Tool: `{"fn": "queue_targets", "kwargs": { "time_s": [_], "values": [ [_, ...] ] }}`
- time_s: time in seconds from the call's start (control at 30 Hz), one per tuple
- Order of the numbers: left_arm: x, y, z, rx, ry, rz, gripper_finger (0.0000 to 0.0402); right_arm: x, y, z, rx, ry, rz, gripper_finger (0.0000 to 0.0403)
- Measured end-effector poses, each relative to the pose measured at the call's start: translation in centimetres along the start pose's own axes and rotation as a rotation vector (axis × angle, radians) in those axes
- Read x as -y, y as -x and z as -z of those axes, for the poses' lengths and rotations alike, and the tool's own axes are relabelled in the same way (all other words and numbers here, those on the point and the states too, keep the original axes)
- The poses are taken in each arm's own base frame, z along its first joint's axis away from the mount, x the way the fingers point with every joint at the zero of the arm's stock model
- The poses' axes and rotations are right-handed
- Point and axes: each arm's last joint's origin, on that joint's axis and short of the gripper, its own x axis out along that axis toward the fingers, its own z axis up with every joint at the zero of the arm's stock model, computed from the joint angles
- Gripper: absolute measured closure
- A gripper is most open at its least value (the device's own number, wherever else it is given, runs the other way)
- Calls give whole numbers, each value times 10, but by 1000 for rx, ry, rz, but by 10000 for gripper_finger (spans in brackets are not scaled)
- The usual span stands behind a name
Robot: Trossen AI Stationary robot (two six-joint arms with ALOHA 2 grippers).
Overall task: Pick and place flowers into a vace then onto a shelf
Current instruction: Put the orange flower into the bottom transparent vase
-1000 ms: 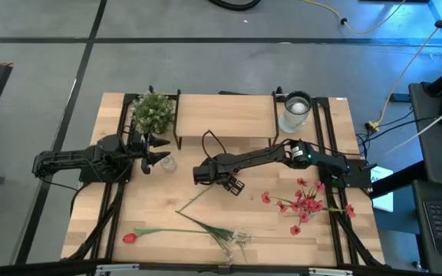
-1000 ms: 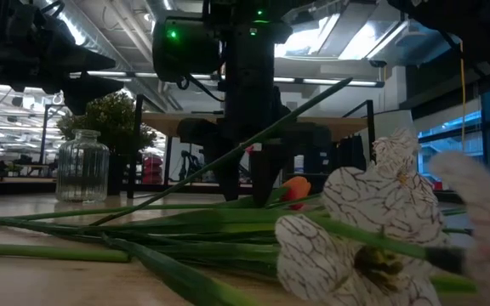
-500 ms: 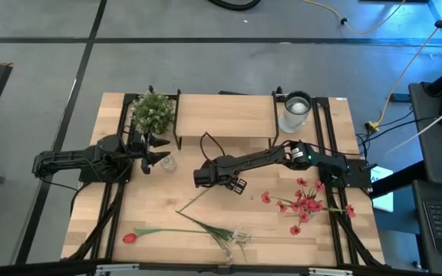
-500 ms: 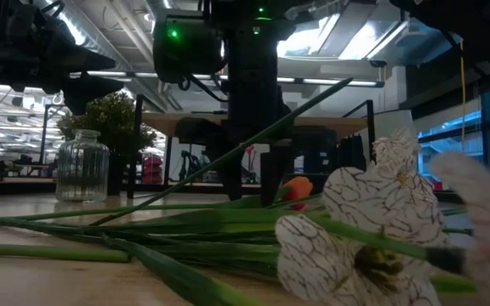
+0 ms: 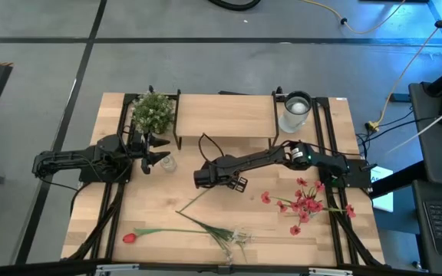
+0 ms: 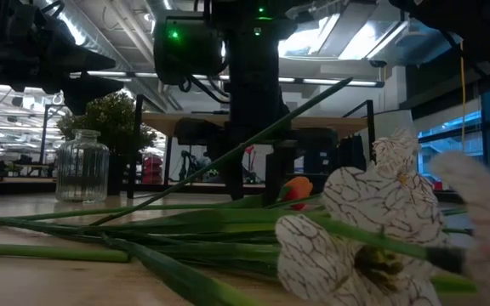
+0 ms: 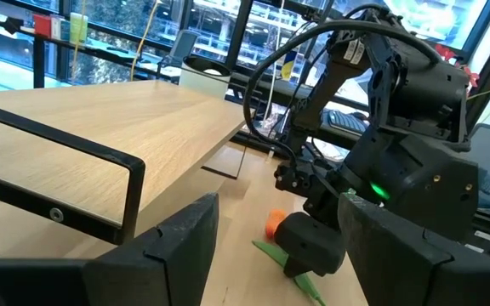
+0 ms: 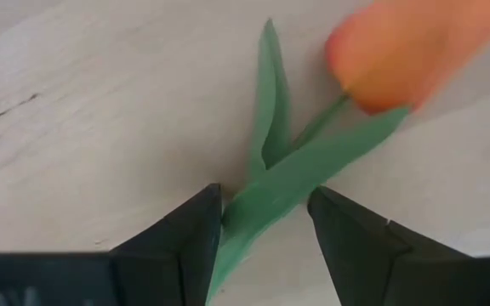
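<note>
The right gripper (image 8: 258, 223) sits at the centre of the high view, low over the tabletop, its two dark fingers (image 8: 185, 234) apart with the green stem and leaf of the orange tulip (image 8: 398, 51) lying between them; the pads look close to the stem but not yet pressed on it, so the grasp appears to be in hand, not made. In the high view that stem runs down and left from the gripper across the big light-wood tabletop (image 5: 152, 207).

The left gripper (image 5: 158, 156), at centre left of the high view, hangs with its fingers apart just beside the small ribbed clear glass vase (image 6: 82, 167), holding nothing.

Outward from there, the red tulip (image 5: 129, 238) lies at lower left, the white-blossom sprig (image 5: 238, 238) at lower centre, both flat on the tabletop, and the red small-blossom spray (image 5: 305, 201) stands upright at right of centre. The low light-wood shelf on black metal legs (image 5: 225, 115) stands at upper centre, with a bushy green potted plant (image 5: 153, 111) at its left end and a larger clear glass jar (image 5: 295, 112) at its right.

As a judgement, the task is at its very start: no flower is in the vase, nothing has gone onto the shelf, and all four stems remain to be lifted.
</note>
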Motion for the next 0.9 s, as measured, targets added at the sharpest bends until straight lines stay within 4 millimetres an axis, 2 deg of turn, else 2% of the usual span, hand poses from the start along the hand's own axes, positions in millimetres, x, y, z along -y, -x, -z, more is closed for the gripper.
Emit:
{"fn": "queue_targets", "kwargs": {
  "time_s": [0.7,0.8,0.9],
  "values": [
    [0,0,0,-5,0,16,166,3,1,4,29,-183,-11,213],
    [0,0,0,-6,0,16,166,3,1,4,38,-146,-23,213],
    [0,0,0,-5,0,16,166,3,1,4,22,-31,-17,213]
  ]
}}
